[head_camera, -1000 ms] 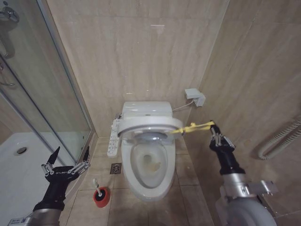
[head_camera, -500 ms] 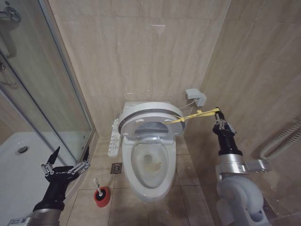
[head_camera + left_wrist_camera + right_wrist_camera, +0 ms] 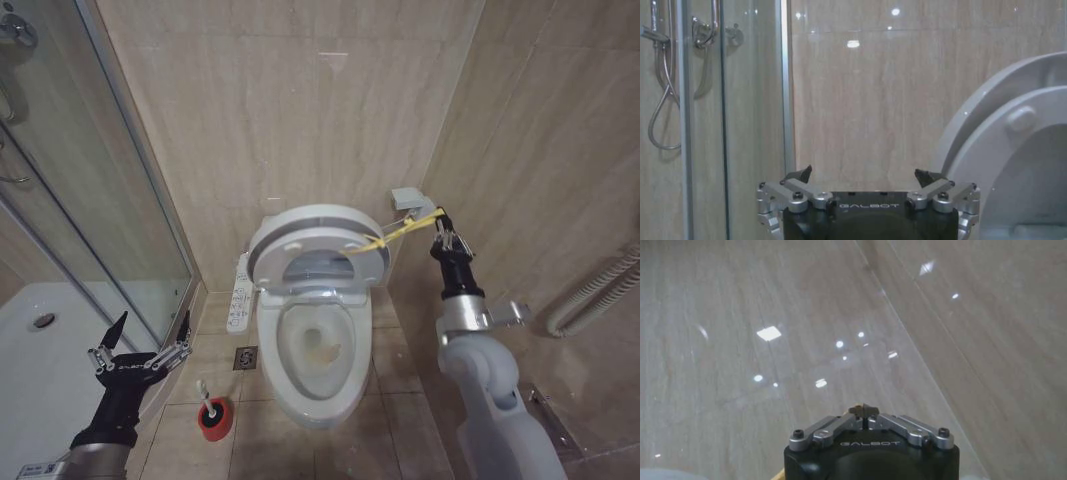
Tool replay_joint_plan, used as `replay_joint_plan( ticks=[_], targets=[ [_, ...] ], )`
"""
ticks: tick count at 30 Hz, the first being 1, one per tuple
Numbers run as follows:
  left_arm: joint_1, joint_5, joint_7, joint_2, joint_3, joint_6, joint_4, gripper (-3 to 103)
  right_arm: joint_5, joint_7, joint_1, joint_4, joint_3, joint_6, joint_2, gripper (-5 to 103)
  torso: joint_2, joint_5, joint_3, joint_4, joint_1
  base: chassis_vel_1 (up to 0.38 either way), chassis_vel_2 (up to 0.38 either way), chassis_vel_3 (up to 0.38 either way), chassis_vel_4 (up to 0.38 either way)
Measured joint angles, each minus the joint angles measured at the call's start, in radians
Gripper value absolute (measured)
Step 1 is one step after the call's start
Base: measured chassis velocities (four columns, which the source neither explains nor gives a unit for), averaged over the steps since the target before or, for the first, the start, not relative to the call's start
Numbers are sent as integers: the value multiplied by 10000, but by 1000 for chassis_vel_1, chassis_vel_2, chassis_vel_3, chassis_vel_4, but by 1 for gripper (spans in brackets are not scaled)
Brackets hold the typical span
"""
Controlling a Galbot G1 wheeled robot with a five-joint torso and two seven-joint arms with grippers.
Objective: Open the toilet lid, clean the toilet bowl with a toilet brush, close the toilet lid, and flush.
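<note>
- The right gripper (image 3: pixel 442 219) is raised near the wall beside the toilet, its jaws pinched together on the yellow strap (image 3: pixel 398 231).
- The strap runs to the toilet lid (image 3: pixel 318 244), which is tilted partway up over the stained toilet bowl (image 3: pixel 318 345).
- The left gripper (image 3: pixel 142 340) hovers by the glass shower door (image 3: pixel 100 190), jaws wide apart and holding nothing.
- The toilet brush (image 3: pixel 207 398) stands in its red cup holder (image 3: pixel 213 421) on the floor, left of the bowl.

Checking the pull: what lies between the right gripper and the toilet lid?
In the head view, the yellow strap spans from the right gripper to the lid.
</note>
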Motion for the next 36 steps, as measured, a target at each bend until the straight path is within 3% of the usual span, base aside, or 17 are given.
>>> replay_joint_plan(
  ticks=[10, 25, 36],
  targets=[
    [0, 0, 0, 0, 0, 0, 1, 100, -45, -60, 1464, -1189, -577, 211, 103, 1, 0, 1, 0, 0, 0, 0, 0, 0, 0],
    [0, 0, -1, 0, 0, 0, 1, 100, -552, -328, 4203, -3682, -1851, 1109, -25, 0, 0, 0, 0, 1, 0, 0, 0, 0, 0],
    [0, 0, 0, 0, 0, 0, 1, 100, -1220, -577, 5871, -5711, -2591, 1904, 273, 0, -1, 1, 1, 2, 0, 0, 0, 0, 0]
  ],
)
